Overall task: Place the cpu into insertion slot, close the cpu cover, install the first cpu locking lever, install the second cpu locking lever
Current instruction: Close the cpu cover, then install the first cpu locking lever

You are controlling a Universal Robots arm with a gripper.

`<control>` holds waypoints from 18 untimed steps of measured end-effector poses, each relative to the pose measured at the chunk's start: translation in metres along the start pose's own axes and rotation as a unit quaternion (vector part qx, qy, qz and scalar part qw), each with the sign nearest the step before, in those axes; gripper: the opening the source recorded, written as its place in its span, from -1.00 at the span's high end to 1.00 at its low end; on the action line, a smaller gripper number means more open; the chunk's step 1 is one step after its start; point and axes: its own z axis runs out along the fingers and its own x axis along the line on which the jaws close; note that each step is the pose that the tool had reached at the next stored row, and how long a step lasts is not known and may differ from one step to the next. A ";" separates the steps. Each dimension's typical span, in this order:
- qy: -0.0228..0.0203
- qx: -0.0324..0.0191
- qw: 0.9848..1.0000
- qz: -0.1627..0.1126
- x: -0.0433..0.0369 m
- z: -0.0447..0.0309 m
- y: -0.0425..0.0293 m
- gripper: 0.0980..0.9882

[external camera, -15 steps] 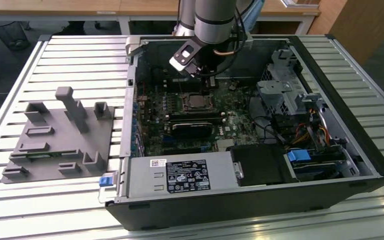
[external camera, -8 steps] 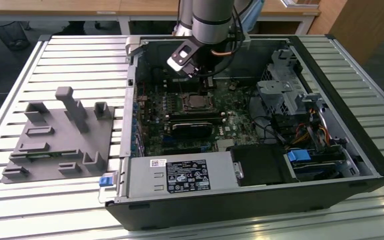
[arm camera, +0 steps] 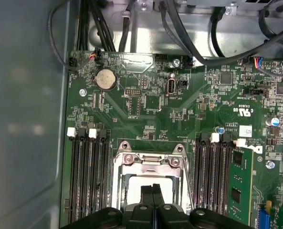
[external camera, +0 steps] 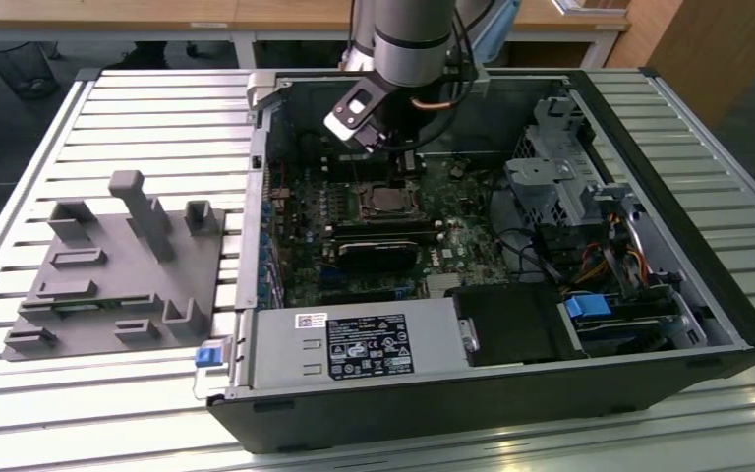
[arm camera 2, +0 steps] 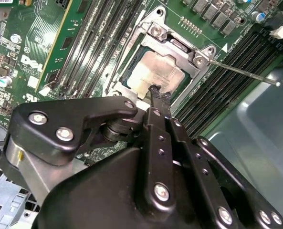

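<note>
Cpu [arm camera 2: 153,71] lies flat in the slot [external camera: 365,203] on the green board [arm camera: 155,102]. The cover [arm camera 2: 177,47] is down around it, so you see its pale top through the window. Your pincer [arm camera 2: 159,93] has its two fingers [arm camera: 148,191] pressed together with nothing between them. The tips are down at the edge of the cpu's top, by the cover's rim; you cannot tell whether they touch it.

A thin lever rod [arm camera 2: 241,71] sticks out from one corner of the cover and reaches across the memory slots [arm camera 2: 227,90]. These long black slots flank the cpu on both sides, and a green memory stick [arm camera: 239,186] stands beyond them. In the first wrist view a coin cell [arm camera: 105,78] sits further along the board, and black cables [arm camera: 193,45] run past its edge.

In the exterior view the board lies inside the open case [external camera: 483,418]. A black block [external camera: 377,254] is just beside the slot, a power supply [external camera: 351,349] is at the wall nearest the camera, and a drive cage [external camera: 554,182] is toward the exterior view's right. The case rests on the slatted bench [external camera: 142,108]. A grey fixture [external camera: 115,265] lies on the bench at the exterior view's left, apart from the case.
</note>
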 end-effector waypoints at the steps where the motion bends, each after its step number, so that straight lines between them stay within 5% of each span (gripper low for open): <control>1: 0.000 0.000 1.000 0.000 0.0000 0.0000 -0.0003 0.98; 12: 0.000 0.000 1.000 0.000 0.0000 -0.0005 -0.0031 0.98; 18: 0.000 0.000 1.000 0.000 0.0003 -0.0070 -0.0029 0.98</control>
